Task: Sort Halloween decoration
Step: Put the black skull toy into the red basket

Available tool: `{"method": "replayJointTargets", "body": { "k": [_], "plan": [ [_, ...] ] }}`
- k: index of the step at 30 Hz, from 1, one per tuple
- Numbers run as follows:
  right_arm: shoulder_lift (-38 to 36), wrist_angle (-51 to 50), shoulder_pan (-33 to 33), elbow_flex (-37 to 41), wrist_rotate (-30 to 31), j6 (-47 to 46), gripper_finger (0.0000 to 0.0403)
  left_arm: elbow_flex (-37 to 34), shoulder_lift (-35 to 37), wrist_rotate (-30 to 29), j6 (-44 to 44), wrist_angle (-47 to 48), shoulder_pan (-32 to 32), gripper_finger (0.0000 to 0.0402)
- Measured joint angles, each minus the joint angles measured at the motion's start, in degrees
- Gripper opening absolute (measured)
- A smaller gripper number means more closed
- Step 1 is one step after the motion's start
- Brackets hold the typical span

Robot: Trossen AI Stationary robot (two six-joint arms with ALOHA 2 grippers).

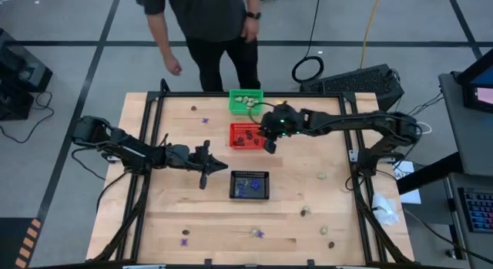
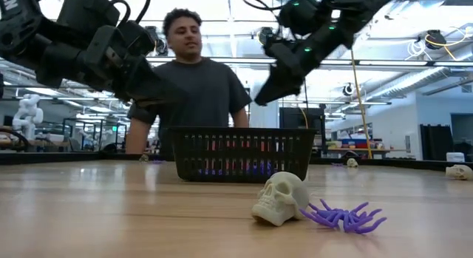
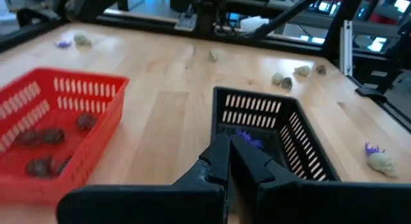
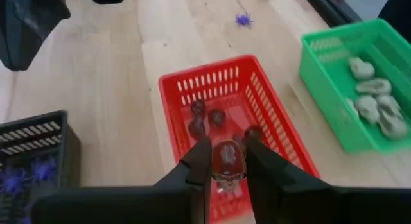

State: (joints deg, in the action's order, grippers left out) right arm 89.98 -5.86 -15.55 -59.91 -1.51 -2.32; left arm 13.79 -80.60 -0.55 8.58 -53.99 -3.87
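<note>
Now the right end effector [image 4: 228,161], grasping a dark brown trinket [image 4: 228,158], hangs directly above the red basket [image 4: 279,121]; left end effector [image 3: 229,161] clenched, empty.

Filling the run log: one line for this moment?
right end effector: holds dark brown trinket over red mesh basket | left end effector: shut, empty, beside black mesh basket

We can't ID the tiny trinkets [image 1: 324,230] scattered on the table [image 1: 177,215] in high view, too small. Black basket [image 2: 242,154] only partly hides its contents behind mesh in low view. Person [image 1: 206,22] cut off at top edge. Red basket [image 3: 58,131] cropped in left wrist view.
</note>
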Motion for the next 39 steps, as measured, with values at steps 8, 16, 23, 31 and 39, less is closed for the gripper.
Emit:
{"method": "replayJointTargets", "body": {
  "k": [8,16,23,31,39],
  "plan": [
    [13.8,-4.5,-0.1,-12.9,0.0,1.3,0.0052,-2.1,0.2,-0.2,1.5,-2.5,1.3,0.001],
    [24.1,-6.8,-0.2,-19.4,-0.1,1.5,0.0052,-2.2,0.2,0.2,1.4,-2.6,1.6,0.001],
    [28.0,-6.4,-1.3,-19.5,-0.1,0.5,0.0052,-2.2,0.2,0.3,1.4,-2.6,1.6,0.001],
    [28.0,-6.3,-1.7,-19.5,-0.1,0.9,0.0075,-2.2,0.2,0.3,1.2,-2.5,1.6,0.001],
    [27.4,-6.9,-1.2,-19.5,0.0,1.9,0.0149,-2.2,0.2,0.3,1.2,-2.5,1.6,0.001]
  ]
}}
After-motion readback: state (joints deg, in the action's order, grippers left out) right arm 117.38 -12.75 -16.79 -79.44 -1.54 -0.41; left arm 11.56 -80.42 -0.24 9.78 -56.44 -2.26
